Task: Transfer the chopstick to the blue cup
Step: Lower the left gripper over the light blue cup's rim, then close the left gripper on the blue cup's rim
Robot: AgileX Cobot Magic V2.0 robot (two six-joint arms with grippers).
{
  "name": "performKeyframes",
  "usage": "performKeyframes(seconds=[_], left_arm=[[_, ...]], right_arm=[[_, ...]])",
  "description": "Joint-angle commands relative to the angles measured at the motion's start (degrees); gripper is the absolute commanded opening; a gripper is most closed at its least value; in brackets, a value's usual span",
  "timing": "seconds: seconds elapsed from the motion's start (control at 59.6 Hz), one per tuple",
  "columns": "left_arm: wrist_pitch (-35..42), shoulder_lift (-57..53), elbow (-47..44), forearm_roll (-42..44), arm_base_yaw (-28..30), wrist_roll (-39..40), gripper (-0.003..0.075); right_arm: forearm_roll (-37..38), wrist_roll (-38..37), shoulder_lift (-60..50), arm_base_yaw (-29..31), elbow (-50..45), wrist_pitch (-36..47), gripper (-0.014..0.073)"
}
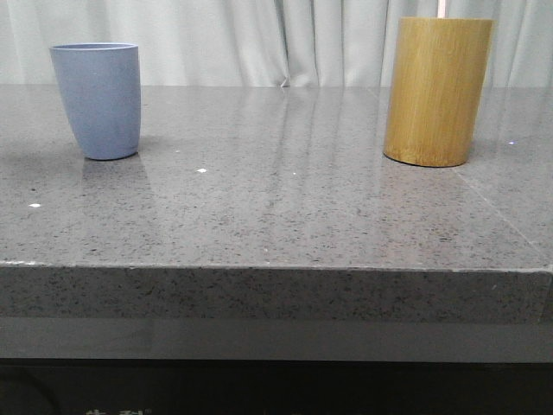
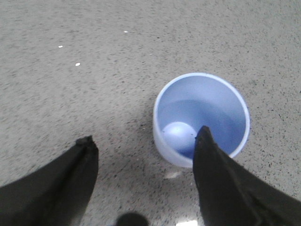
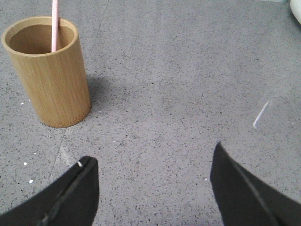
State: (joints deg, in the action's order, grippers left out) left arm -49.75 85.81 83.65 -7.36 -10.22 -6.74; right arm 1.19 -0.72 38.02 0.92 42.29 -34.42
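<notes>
The left gripper (image 2: 143, 141) hangs wide open above the table (image 2: 70, 84), holding nothing; one finger (image 2: 221, 183) overlaps the rim of the blue cup (image 2: 201, 117) in its wrist view. Only this view looks into the cup: smooth pale-blue walls and a rounded bottom.

The right gripper (image 3: 153, 160) is likewise spread wide and empty over bare table, with the bamboo holder (image 3: 49, 70) standing well apart from it. Its wrist view shows what the front view barely does: a thin salmon-pink chopstick (image 3: 54, 26) standing inside the holder, leaning on the rim.

From the front, neither gripper appears. The cup (image 1: 97, 99) stands at the left, the holder (image 1: 436, 91) far right, with only a sliver of pink (image 1: 442, 8) above its rim.
</notes>
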Motion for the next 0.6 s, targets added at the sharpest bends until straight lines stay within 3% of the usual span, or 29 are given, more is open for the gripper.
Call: performKeyframes(seconds=[0.0, 0.302, 0.453, 0.587], left_arm=[[0.55, 1.18, 4.60, -1.06, -1.05, -0.35, 0.0428], [-4.65, 10.51, 12.22, 0.33, -1.03, -0.35, 0.0412], [-5.15, 13.75, 14.80, 0.33, -1.03, -0.25, 0.0352], [-5.42, 14.30, 15.27, 0.33, -1.03, -0.25, 0.0235]], right_arm=[[0.32, -0.05, 0.10, 0.00, 1.96, 4.30, 0.0517], [0.32, -0.05, 0.10, 0.00, 1.96, 4.35, 0.0517], [0.32, -0.05, 0.10, 0.00, 1.96, 4.35, 0.0517], [0.32, -0.05, 0.10, 0.00, 1.96, 4.35, 0.0517]])
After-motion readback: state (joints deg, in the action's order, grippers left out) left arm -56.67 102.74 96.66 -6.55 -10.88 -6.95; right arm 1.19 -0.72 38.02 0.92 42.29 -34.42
